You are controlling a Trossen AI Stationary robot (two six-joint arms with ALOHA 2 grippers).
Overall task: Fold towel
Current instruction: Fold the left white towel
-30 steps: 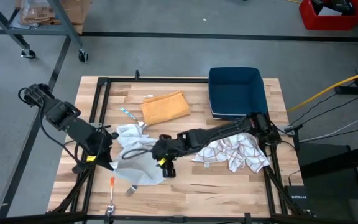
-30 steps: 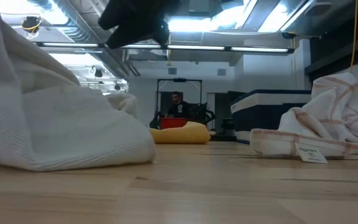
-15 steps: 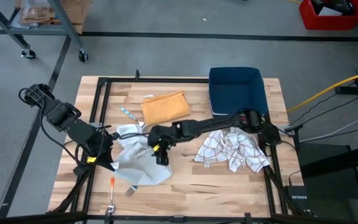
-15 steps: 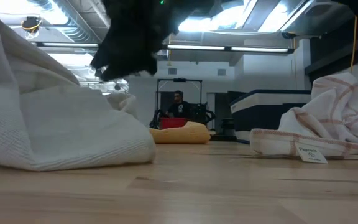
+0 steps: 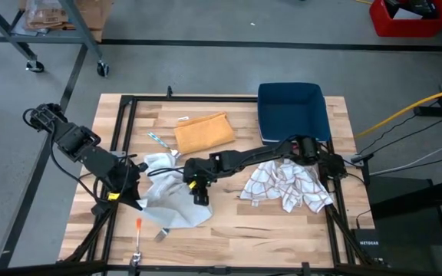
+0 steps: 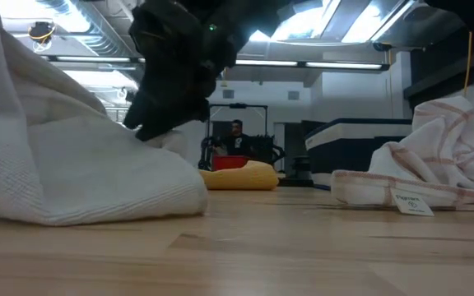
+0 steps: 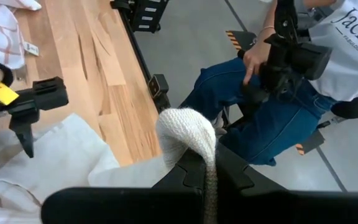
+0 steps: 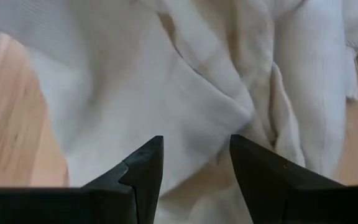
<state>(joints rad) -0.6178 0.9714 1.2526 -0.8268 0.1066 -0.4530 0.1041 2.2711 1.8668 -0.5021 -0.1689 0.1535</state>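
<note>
A white towel (image 5: 167, 195) lies crumpled on the wooden tabletop (image 5: 236, 222), toward the left side and near the front edge. It is bunched up in folds, with a flat part spread toward the front.

The left gripper (image 5: 126, 186) is at the left edge of the towel. Its jaws are shut tight on a fold of the white towel. In the left wrist view the pinched cloth (image 7: 188, 134) sticks up in a loop between the dark fingers.

The right arm reaches all the way across the tabletop from the right side. The right gripper (image 5: 199, 189) hangs over the right part of the white towel. Its jaws stand partly open and hold nothing. In the right wrist view the two dark fingers (image 8: 143, 171) point down at the wrinkled white cloth (image 8: 185, 87) just below them.

A checked towel (image 5: 290, 184) lies in a heap on the right side of the tabletop. An orange cloth (image 5: 203, 131) lies flat near the back, and a dark blue bin (image 5: 291, 113) sits beside it at the back right. A small orange-handled tool (image 5: 139, 225) lies near the front left corner.

A person (image 7: 303, 81) in blue jeans sits beyond the tabletop.
</note>
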